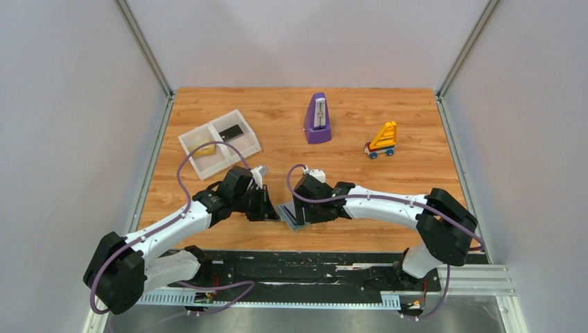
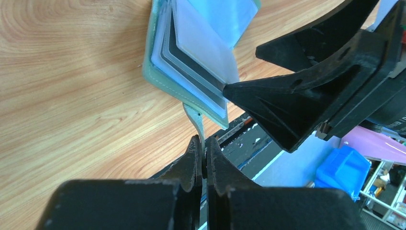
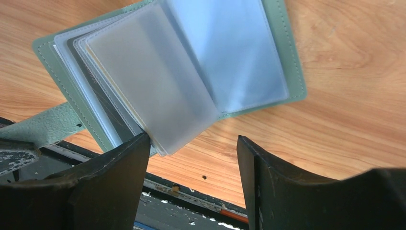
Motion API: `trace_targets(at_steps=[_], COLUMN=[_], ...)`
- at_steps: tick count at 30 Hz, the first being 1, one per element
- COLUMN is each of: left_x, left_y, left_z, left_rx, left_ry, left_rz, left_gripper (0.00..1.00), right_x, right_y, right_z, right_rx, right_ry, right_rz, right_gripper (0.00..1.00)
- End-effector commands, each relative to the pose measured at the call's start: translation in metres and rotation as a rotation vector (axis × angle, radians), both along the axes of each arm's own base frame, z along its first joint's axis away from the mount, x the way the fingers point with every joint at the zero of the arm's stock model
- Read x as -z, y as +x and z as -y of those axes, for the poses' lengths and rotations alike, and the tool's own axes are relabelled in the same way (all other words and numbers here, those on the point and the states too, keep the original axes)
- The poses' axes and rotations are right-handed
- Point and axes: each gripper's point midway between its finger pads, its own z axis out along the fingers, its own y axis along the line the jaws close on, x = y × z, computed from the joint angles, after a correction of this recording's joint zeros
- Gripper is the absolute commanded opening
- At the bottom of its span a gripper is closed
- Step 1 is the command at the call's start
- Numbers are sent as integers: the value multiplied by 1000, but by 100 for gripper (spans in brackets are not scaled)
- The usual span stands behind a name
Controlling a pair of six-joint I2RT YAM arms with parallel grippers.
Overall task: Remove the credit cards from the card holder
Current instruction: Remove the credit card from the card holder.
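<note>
The pale teal card holder (image 1: 291, 214) lies open near the table's front edge, its clear sleeves (image 3: 158, 81) fanned out. A dark grey card (image 2: 191, 64) shows between the sleeves. My left gripper (image 2: 204, 143) is shut on the holder's strap tab (image 2: 195, 117). My right gripper (image 3: 191, 143) stands open at the sleeves' lower corner, its left finger (image 3: 122, 165) touching the stack and nothing between the fingers. In the top view the grippers (image 1: 269, 207) (image 1: 305, 211) meet at the holder. A dark card (image 1: 231, 131) and a yellowish card (image 1: 204, 148) lie in the white tray (image 1: 244, 125).
The white two-compartment tray sits at the back left. A purple metronome (image 1: 317, 119) stands at the back middle and a yellow toy vehicle (image 1: 383, 141) at the back right. A black rail (image 1: 312, 267) runs along the table's near edge, just below the holder.
</note>
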Motion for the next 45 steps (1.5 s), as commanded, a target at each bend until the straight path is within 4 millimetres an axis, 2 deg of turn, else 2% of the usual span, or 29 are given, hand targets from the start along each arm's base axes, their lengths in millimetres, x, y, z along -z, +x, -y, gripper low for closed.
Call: trace_targets(at_steps=[1, 8, 20, 26, 29, 34, 37, 40, 42, 44, 45], left_x=[-10, -4, 13, 23, 23, 11, -9, -31, -36, -34, -27], left_y=[1, 0, -4, 6, 16, 33, 42, 48, 50, 53, 53], left_z=[3, -1, -18, -44, -49, -57, -40, -8, 8, 18, 21], left_rx=[11, 12, 3, -65, -102, -210, -217, -156, -129, -107, -99], left_ry=[-17, 5, 103, 277, 332, 392, 294, 114, 37, 1, 4], left_rz=[32, 28, 24, 26, 30, 40, 78, 120, 119, 103, 82], left_gripper=[0, 0, 0, 0, 9, 38, 44, 48, 49, 49, 48], right_x=[-15, -21, -25, -23, -29, -38, -40, -37, -34, -29, -27], right_y=[10, 18, 33, 42, 43, 47, 46, 45, 49, 52, 54], right_z=[13, 16, 35, 44, 37, 19, 8, 0, -1, -2, -2], right_rx=[30, 31, 66, 83, 63, 25, -23, -56, -63, -69, -73], right_ry=[-36, -47, -67, -73, -26, 129, 220, 302, 316, 323, 328], right_rz=[65, 97, 118, 107, 102, 68, 35, -14, -21, -31, -40], right_gripper=[68, 68, 68, 68, 68, 58, 49, 42, 40, 38, 38])
